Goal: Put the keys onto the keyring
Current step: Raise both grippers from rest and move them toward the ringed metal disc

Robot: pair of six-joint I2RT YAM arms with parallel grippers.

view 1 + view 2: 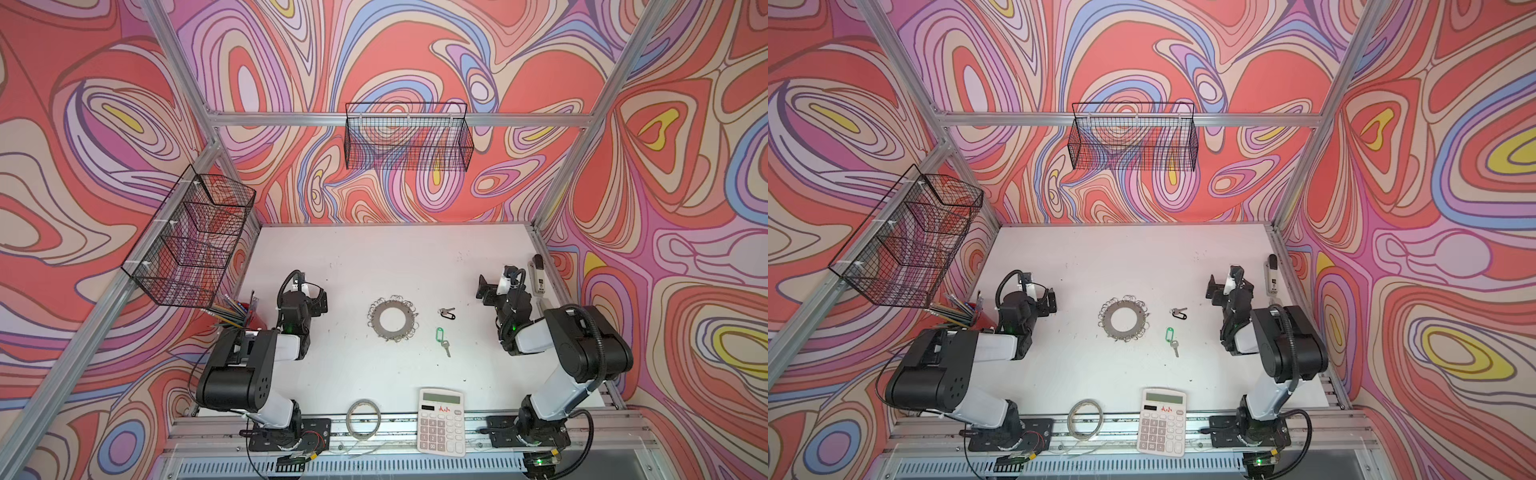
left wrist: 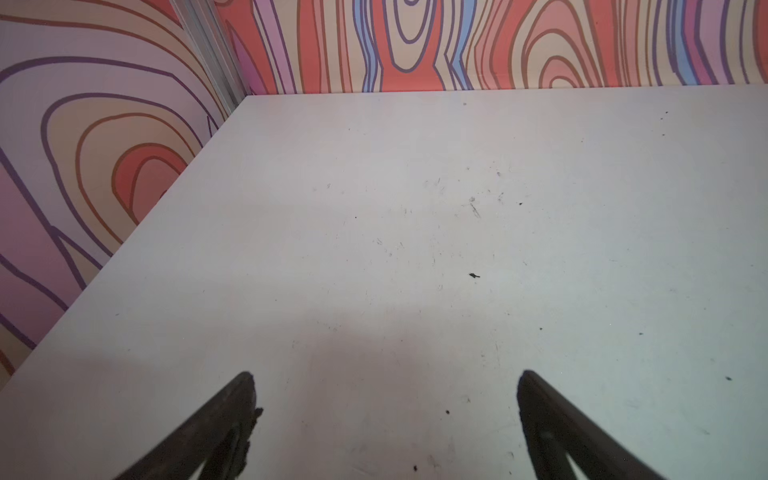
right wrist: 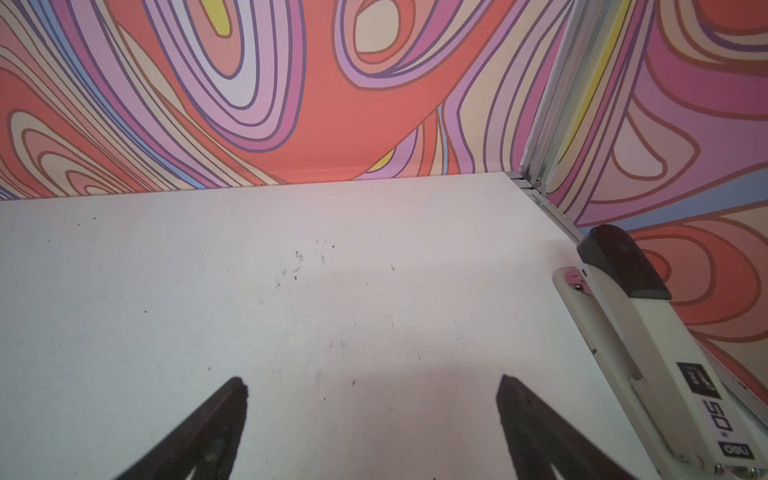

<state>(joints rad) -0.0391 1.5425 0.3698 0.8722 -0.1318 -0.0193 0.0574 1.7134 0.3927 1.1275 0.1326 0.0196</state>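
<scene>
My left pincer [image 2: 386, 374] is wide open and holds nothing, with only bare counter [image 2: 374, 228] under it. My right pincer [image 3: 372, 379] is wide open too and holds nothing. The keyring [image 1: 374, 321] lies flat mid-counter. The key with the black tag [image 1: 448, 313] and the key with the green tag [image 1: 441, 336] lie near it on my right arm's side, not touching it.

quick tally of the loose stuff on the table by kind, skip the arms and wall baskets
keys: 2, the green-tagged key and the black-tagged key
keyring: 1
tape roll: 1
calculator: 1
stapler: 1
pencil cup: 1
total: 7
</scene>
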